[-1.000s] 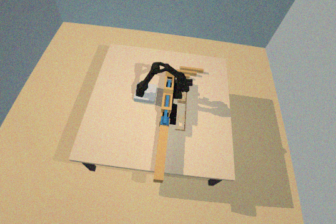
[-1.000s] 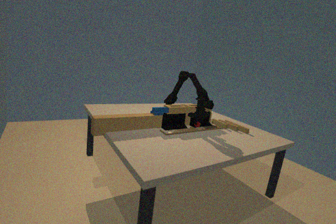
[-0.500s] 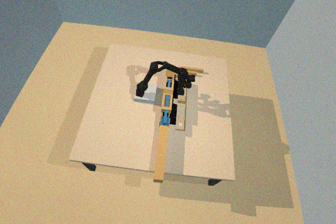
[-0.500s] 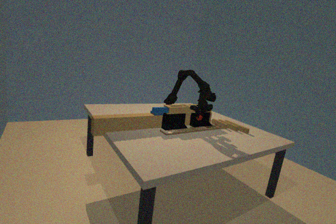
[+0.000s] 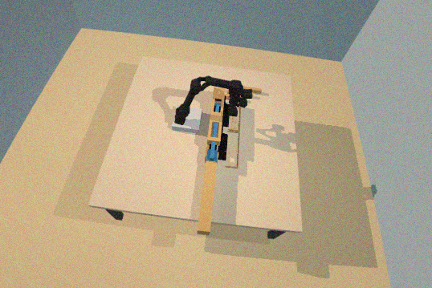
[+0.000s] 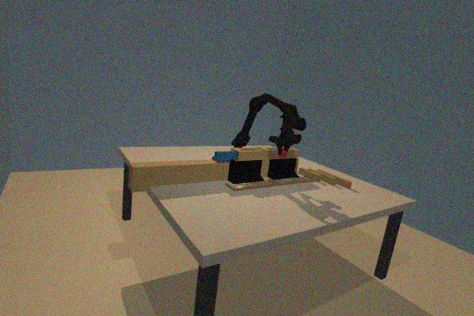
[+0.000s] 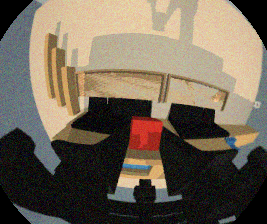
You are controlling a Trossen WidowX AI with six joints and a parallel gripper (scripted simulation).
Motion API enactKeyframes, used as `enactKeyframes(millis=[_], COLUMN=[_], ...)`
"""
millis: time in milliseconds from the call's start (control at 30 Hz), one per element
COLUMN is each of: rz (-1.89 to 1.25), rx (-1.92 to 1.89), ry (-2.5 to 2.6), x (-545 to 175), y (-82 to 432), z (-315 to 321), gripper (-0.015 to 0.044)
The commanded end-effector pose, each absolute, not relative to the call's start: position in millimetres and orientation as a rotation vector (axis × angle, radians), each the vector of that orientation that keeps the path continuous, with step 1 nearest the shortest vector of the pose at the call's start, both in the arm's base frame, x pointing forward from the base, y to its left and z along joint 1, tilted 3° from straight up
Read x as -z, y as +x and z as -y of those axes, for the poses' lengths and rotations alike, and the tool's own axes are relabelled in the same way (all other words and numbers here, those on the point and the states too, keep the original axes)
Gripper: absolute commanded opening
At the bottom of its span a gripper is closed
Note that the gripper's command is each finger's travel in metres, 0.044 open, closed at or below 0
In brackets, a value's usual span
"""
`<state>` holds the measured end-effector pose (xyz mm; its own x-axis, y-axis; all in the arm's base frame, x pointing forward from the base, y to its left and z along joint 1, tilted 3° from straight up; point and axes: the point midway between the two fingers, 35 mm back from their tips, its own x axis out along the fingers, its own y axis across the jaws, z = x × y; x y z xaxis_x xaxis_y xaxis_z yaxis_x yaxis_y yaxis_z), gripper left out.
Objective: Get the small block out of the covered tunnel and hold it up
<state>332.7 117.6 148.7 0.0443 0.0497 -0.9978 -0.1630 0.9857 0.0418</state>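
A small red block (image 6: pixel 283 153) (image 7: pixel 146 134) is between the fingertips of my gripper (image 5: pixel 233 110) (image 6: pixel 282 152) (image 7: pixel 144 125), which is shut on it. The block is held clear of the table, at about the height of the tunnel's top edge, beside its open side. It is hidden in the top view. The wooden tunnel (image 5: pixel 217 118) (image 6: pixel 249 154) (image 7: pixel 89 136) has top windows and dark side openings. Blue parts of the sliding cage (image 5: pixel 215 129) show through the windows, and its blue end (image 5: pixel 211 153) (image 6: pixel 225 157) (image 7: pixel 232 143) sticks out of the tunnel.
A low wooden-rimmed frame (image 5: pixel 238 140) (image 7: pixel 119 71) lies along the tunnel's open side. Loose rods (image 5: pixel 254 90) (image 6: pixel 328 176) (image 7: pixel 59 77) lie past the tunnel's far end. A long wooden beam (image 5: pixel 207 196) (image 6: pixel 176 176) runs from the cage end past the table edge.
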Motion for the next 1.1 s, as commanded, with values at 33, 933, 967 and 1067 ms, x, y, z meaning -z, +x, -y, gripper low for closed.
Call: enactKeyframes(millis=[33,933,967,1067], rz=[-1.514,-0.999,-0.999,-0.999], rx=[-0.168,-0.207,-0.207,-0.207], ry=[-0.092,-0.014,-0.014,-0.014], x=[-173.7,-174.4,-174.4,-174.4], y=[326.8,358.4,358.4,358.4], z=[-114.9,-85.9,-85.9,-85.9], gripper=[0.0,0.0,0.0,0.0])
